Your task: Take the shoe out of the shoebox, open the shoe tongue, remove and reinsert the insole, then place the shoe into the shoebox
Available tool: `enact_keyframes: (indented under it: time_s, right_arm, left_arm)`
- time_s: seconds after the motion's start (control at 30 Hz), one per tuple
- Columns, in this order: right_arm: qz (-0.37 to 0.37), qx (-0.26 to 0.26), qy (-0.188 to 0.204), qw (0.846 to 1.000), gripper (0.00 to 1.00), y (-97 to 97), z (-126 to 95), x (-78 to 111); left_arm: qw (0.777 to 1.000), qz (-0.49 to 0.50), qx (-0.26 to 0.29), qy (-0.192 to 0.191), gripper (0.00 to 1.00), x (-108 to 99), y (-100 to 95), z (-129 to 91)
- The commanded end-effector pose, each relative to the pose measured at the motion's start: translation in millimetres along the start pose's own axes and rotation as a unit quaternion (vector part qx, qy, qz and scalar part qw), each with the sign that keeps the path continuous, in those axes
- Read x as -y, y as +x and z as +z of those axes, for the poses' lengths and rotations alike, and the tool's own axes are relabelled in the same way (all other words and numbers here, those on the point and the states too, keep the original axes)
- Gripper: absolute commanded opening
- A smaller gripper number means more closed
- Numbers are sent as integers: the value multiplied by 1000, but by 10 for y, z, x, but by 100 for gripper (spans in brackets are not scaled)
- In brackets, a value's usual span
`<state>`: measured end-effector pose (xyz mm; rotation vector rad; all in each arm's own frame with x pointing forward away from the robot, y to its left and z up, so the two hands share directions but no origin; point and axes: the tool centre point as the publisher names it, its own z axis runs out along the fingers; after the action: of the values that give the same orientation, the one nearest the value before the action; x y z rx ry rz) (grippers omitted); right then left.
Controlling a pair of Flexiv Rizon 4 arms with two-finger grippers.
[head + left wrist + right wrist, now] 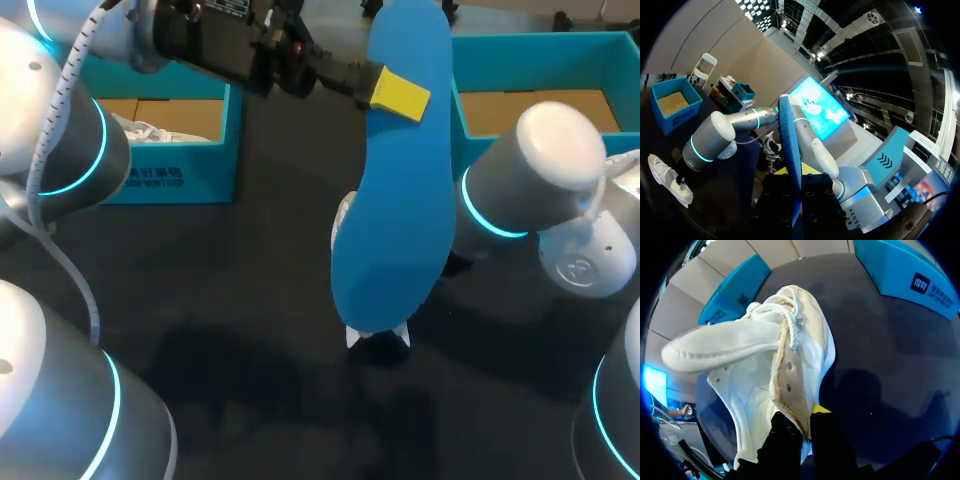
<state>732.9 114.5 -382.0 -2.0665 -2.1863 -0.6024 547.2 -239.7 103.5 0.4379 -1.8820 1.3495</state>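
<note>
A long blue insole (pixel 395 200) hangs high above the table's middle, held upright. My left gripper (pixel 395 92) is shut on its upper part, one yellow tip showing; in the left wrist view the insole (pixel 789 145) runs edge-on out from between the fingers. Behind the insole lies the white shoe (pixel 344 218), mostly hidden in the head view. In the right wrist view the shoe (pixel 790 370) lies with its tongue pulled out and its inside bare. My right gripper (pixel 807 425) is shut on the shoe's collar edge. The left wrist view shows the shoe (pixel 667 181) on the table under my right arm (pixel 710 142).
A teal shoebox (pixel 170 170) stands at the back left with white paper or cloth inside. A second teal box (pixel 540 50) stands at the back right, showing its cardboard bottom. My right arm (pixel 530 180) reaches in between that box and the shoe. The tabletop is dark.
</note>
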Motion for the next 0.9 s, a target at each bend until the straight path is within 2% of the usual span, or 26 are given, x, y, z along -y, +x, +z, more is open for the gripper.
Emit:
enact_keyframes:
  time_s: [0.03,0.23,0.27,0.3,0.33,0.4,0.6,0.8,0.9]
  right_arm:
    - [6,8,-14,1000,0,20,109,84]
    - [4,-1,-9,1000,0,0,132,95]
    - [5,-4,-6,1000,17,-2,123,91]
    - [5,-7,-6,1000,55,-3,103,88]
    - [4,-10,-4,1000,100,4,78,83]
    - [3,-13,0,1000,100,23,25,76]
    - [16,-71,15,997,100,87,-189,104]
    - [14,-132,-13,991,100,157,-480,93]
    - [9,-160,-15,987,100,182,-607,70]
  left_arm:
    - [1000,0,0,0,0,-7,-7,3]
    - [1000,0,0,0,0,-7,-7,3]
    - [1000,0,0,0,0,-7,-7,3]
    - [1000,0,0,0,0,-7,-7,3]
    - [1000,0,0,0,0,-7,-7,3]
    - [1000,0,0,0,0,-7,-7,3]
    - [1000,0,0,0,0,-7,-7,3]
    - [1000,0,0,0,0,-7,-7,3]
    - [1000,0,0,0,0,-7,-7,3]
